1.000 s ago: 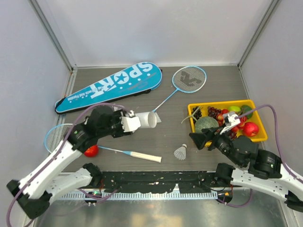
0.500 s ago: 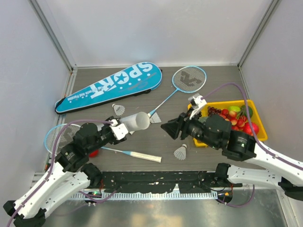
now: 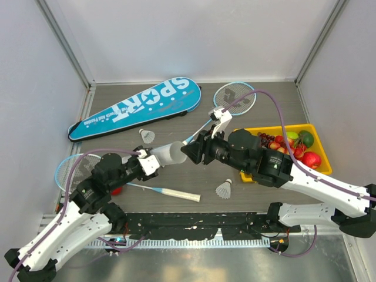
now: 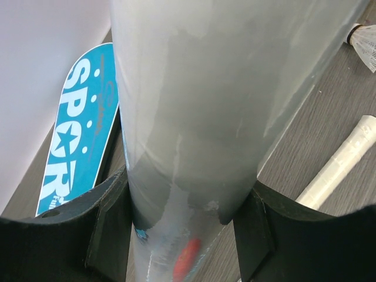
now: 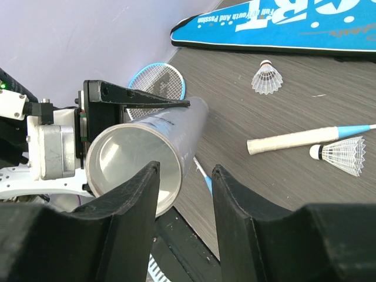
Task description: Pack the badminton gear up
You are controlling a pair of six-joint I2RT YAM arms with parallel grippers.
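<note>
My left gripper is shut on the long white tube and holds it tilted above the table, open mouth toward the right. The tube fills the left wrist view. My right gripper is open and empty, right at the tube's mouth. One shuttlecock lies near the blue SPORT bag, another near the front. A third lies by a racket handle. One racket lies at the back, the other at the left.
A yellow tray of fruit stands at the right, partly under my right arm. A small red ball lies under my left arm. Grey walls close in the left, back and right sides.
My right arm has swung left from the tray to the tube's mouth. My left arm has shifted and turned the tube slightly. The shuttlecock by the racket handle is now hidden in the top view.
</note>
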